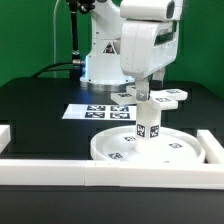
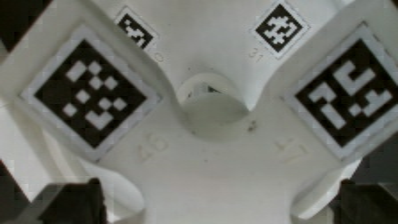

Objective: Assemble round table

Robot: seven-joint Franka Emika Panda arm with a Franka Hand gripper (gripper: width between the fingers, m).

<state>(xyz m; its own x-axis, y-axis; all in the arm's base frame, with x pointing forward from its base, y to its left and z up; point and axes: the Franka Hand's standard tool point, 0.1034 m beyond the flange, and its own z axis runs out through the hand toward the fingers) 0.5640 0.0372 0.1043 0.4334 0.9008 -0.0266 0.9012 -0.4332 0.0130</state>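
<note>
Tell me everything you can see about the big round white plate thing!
The round disc is white, plastic-looking, with a raised rim and small black-and-white tags on its flat face. It lies flat on the black table, near the white border bar. The short cylinder leg stands upright on its middle, under the tool.

Round disc (image 1: 150,149): white, rimmed, lying flat on the black desk in the lower middle of the exterior view, tags facing up.
Cylinder leg (image 1: 147,126): short, white, tagged, standing upright on the disc's centre.
Cross-shaped foot piece (image 1: 165,97): white, lying flat on top of the cylinder leg, under the gripper; filling the wrist view (image 2: 205,115), two tagged arms showing around a central hub.
</note>
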